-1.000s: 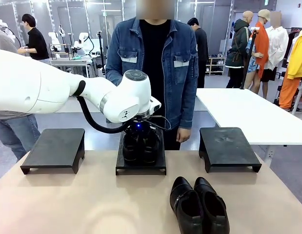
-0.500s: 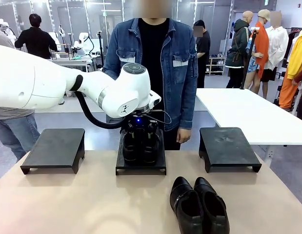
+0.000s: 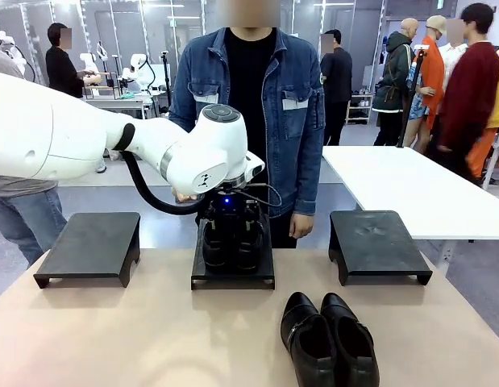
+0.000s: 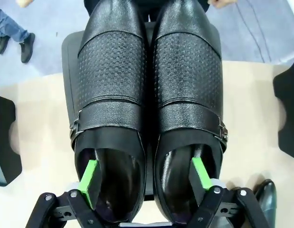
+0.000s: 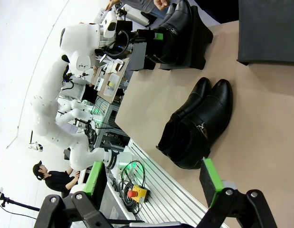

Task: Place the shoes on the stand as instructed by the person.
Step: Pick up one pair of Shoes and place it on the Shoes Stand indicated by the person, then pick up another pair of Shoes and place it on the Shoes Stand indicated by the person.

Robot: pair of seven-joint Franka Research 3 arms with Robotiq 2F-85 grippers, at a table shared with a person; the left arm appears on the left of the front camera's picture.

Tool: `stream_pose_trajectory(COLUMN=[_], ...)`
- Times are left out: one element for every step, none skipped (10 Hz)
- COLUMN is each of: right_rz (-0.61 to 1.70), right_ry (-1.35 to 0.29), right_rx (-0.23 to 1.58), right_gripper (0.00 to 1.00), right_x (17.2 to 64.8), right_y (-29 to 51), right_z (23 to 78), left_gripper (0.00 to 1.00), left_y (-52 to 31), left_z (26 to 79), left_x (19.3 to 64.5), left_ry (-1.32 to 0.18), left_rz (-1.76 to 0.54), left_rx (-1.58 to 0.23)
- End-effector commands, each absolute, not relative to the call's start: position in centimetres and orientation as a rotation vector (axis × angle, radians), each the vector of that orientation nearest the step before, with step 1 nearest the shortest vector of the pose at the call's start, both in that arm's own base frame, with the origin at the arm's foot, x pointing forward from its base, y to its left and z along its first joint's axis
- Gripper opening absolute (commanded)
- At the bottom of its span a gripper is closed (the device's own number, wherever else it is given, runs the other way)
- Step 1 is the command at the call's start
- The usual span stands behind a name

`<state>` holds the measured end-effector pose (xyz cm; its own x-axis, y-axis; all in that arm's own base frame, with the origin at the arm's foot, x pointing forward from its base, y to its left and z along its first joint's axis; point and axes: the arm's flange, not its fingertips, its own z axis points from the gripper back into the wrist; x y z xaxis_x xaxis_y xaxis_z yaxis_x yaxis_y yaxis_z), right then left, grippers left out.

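Two pairs of shoes are laid out: one pair (image 3: 230, 242) is set on the middle stand (image 3: 233, 278), and the other pair (image 3: 330, 343) lies on the table (image 3: 112, 339) nearer the robot. The left claw (image 4: 146, 178) is spread wide, one pad just above the opening of each shoe on the stand, nothing pinched. The right claw (image 5: 154, 178) is held wide open, empty.

The beige worktop (image 3: 112, 339) stands in a large open hall. Floor (image 3: 152, 205): smooth and grey. A white table (image 3: 394, 181) stands to the right, behind the worktop. Rear left: a bench (image 3: 112, 101) carrying equipment. Rear centre: a low shelf unit (image 3: 358, 106). Rear wall (image 3: 96, 24): tall pale panels, possibly glazed; detail is too small to confirm. Overhead strip lights (image 3: 164, 6) give even, diffuse illumination.
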<state>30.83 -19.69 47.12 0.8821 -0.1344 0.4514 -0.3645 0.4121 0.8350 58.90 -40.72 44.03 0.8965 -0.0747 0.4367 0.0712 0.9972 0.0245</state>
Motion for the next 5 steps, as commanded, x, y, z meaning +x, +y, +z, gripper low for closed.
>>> stream_pose_trajectory(right_rz=[0.161, 0.161, 0.161, 0.161, 0.161], right_ry=[-0.507, -0.507, -0.507, -0.507, -0.507], right_rx=[1.154, 1.154, 1.154, 1.154, 1.154], right_gripper=[1.0, 1.0, 1.0, 1.0, 1.0], right_x=[30.73, 30.73, 30.73, 30.73, 30.73], right_y=[-19.74, -19.74, -19.74, -19.74, -19.74], right_z=[47.22, 47.22, 47.22, 47.22, 47.22], left_gripper=[0.93, 0.93, 0.93, 0.93, 0.93], left_y=[-40.85, -40.85, -40.85, -40.85, -40.85], left_z=[44.16, 44.16, 44.16, 44.16, 44.16], left_x=[59.12, 59.12, 59.12, 59.12, 59.12], left_ry=[-0.462, -0.462, -0.462, -0.462, -0.462], left_rz=[-0.078, -0.078, -0.078, -0.078, -0.078], left_rx=[-0.001, -0.001, -0.001, -0.001, -0.001])
